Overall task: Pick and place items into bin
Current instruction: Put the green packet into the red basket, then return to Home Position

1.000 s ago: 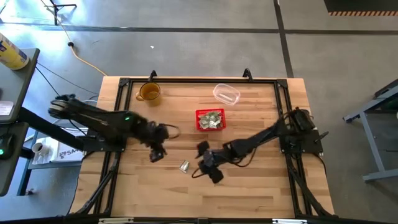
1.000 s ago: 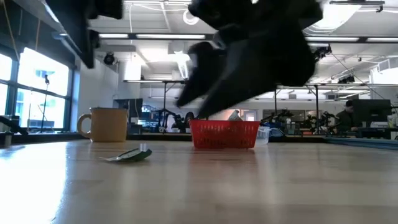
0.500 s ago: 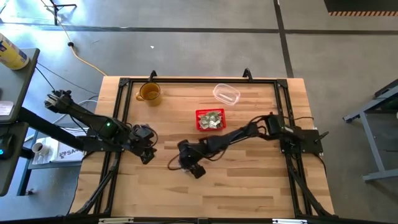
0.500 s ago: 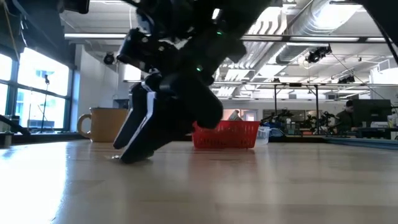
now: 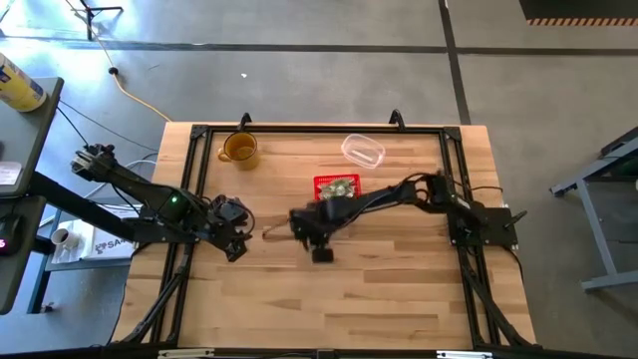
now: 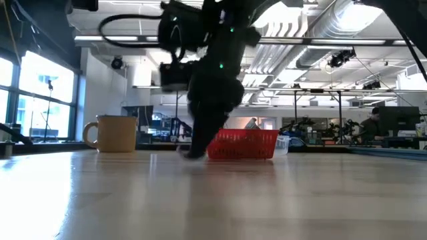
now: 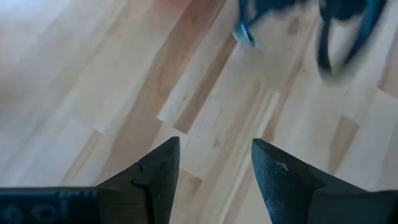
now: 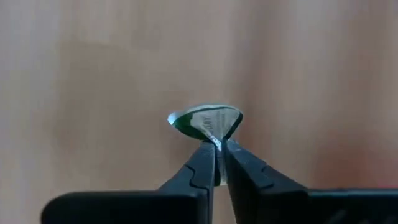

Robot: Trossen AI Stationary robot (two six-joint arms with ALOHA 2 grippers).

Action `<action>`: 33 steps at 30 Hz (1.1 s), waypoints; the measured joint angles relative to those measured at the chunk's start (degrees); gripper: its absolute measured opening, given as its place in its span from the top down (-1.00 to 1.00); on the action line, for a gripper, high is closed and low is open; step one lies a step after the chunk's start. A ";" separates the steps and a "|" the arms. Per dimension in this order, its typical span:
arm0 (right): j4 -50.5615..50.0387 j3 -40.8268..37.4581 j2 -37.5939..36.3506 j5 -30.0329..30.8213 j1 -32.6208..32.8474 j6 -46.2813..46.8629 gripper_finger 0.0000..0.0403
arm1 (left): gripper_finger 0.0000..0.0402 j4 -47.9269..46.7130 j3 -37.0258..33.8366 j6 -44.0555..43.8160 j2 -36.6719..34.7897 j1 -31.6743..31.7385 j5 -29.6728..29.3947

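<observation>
My right gripper (image 8: pixel 216 144) is shut on one small green-and-white packet (image 8: pixel 205 120), near the table's middle (image 5: pixel 304 234) and just in front of the red basket (image 5: pixel 337 183). In the low view its fingers (image 6: pixel 192 152) reach down close to the table top, left of the basket (image 6: pixel 243 143). The basket holds several more packets (image 5: pixel 342 185); my right arm covers its near edge. My left gripper (image 7: pixel 214 146) stands open over bare wood at the table's left (image 5: pixel 236 247), with nothing between its fingers. My right gripper pinches the packet's lower edge (image 8: pixel 214 140) between its two fingertips, fingers slanting steeply down. The packet is curled into a small arch beyond the fingertips. Whether it is clear of the table does not show.
An amber mug (image 5: pixel 239 148) stands at the far left and a clear plastic container (image 5: pixel 363 151) behind the basket. The table's black frame (image 5: pixel 299 128) runs along the edges. Bare wood lies to the near side.
My right gripper has swung toward the table's left over the packet that lay near the middle, shut on it, then gone toward the far edge and the basket with it. My left gripper has drawn back toward the left edge and stayed open.
</observation>
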 joint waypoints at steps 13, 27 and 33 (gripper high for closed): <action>-14.03 0.00 -16.63 18.66 -9.71 2.41 0.71 | -0.17 -0.18 0.02 5.97 0.04 1.28 -9.70; -21.10 -3.67 -22.46 4.29 -8.69 8.12 -0.35 | -0.17 3.34 10.11 27.65 -3.81 27.65 -0.89; -19.95 1.39 -29.17 2.00 -6.76 28.88 -0.46 | -0.17 -2.74 22.38 23.93 -5.54 31.15 0.21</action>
